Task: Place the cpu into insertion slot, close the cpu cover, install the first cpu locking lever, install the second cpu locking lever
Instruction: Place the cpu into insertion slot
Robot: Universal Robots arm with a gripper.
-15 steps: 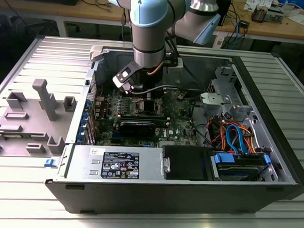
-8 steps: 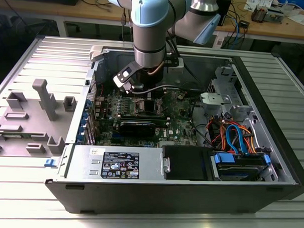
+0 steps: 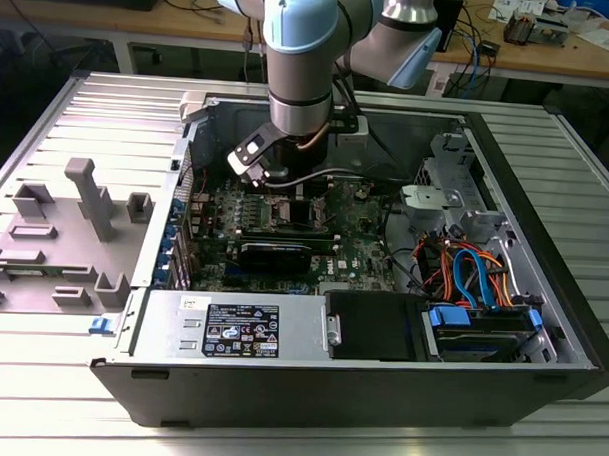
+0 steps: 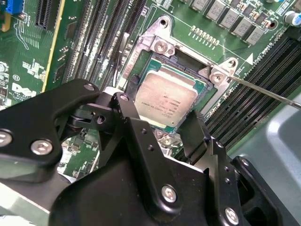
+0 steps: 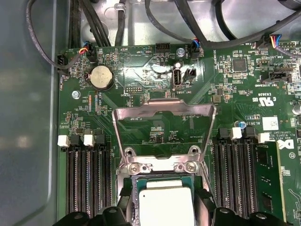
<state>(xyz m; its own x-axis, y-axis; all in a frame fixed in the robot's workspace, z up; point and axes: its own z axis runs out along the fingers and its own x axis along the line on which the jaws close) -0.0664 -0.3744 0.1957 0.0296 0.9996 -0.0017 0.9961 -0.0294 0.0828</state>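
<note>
The small square cpu with a dull silver-grey metal top (image 4: 164,101) (image 5: 167,205) lies in the dark square insertion slot with a silvery surround (image 4: 188,63). The black pincer (image 4: 160,115) (image 5: 163,200) straddles the chip on two opposite sides; whether it clasps the chip or has let go, I cannot tell. The thin silvery cpu cover frame (image 5: 164,109) stands raised open at the slot's edge. Long black RAM slots (image 5: 87,179) flank the slot on the green motherboard (image 5: 141,70).

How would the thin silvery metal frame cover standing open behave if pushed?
The thin silvery metal frame cover probably swings rather than slides: one edge looks hinged at the silver-rimmed square socket. Thin sheet with a large cut-out, it is likely light and slightly springy.
</note>
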